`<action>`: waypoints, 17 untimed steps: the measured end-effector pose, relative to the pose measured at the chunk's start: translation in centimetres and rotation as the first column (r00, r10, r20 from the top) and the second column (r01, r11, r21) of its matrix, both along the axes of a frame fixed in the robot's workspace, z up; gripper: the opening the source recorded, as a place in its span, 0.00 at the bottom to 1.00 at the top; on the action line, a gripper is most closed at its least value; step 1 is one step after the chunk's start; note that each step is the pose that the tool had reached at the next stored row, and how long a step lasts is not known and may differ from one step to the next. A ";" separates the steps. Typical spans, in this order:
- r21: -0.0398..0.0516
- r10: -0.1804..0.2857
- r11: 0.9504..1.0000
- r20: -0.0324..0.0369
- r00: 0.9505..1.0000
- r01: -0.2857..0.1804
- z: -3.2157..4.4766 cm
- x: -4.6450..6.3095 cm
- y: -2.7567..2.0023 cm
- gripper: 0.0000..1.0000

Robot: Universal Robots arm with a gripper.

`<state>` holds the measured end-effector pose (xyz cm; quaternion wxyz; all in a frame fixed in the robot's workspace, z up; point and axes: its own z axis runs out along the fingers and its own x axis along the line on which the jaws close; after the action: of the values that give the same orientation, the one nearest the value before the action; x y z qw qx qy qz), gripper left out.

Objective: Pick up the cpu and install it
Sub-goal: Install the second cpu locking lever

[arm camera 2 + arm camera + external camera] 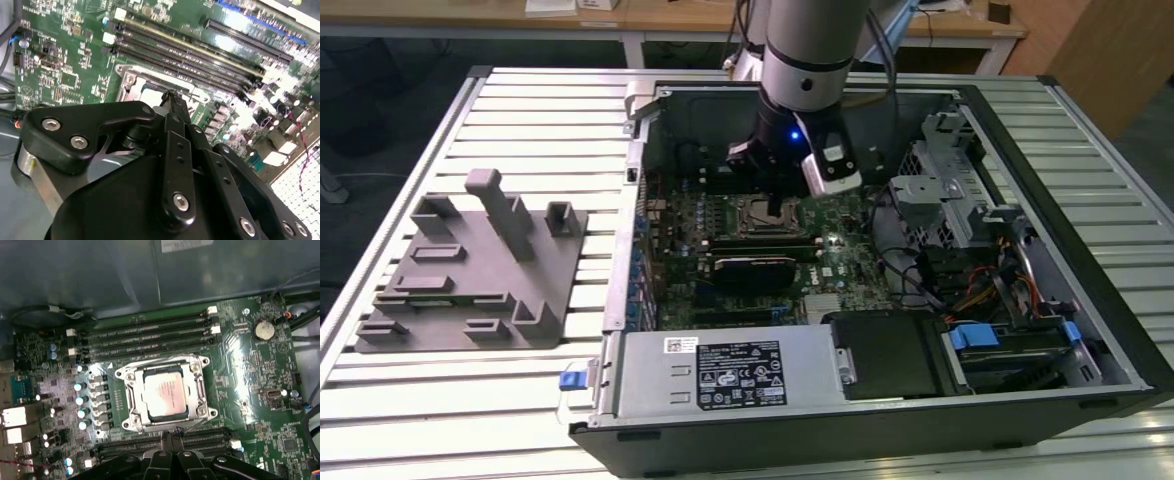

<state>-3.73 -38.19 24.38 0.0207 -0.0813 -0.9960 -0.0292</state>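
**CPU seated in socket, pincer just beside**

Found the cpu [165, 394] lying flat inside the socket [166, 392] on the motherboard [250, 375]. Hung the pincer [171, 434] just off the socket's edge, fingers drawn together, gripping nothing visible, clear of the chip.

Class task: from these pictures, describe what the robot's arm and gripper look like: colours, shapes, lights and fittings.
The arm is a thick silver-grey cylinder with a dark band at the joint. Below it sits a black wrist block with a small blue light, and a white box-shaped module on its side. Cables run up behind the arm. In both wrist views the gripper is matte black: flat angular links held by round silver screws, narrowing to slim fingers.
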 end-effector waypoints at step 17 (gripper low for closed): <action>0.000 0.006 1.000 0.000 1.000 -0.006 -1.54 -1.4 -0.55 0.11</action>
<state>-5.13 -38.73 22.84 0.0208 -0.0783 -0.9963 -0.0292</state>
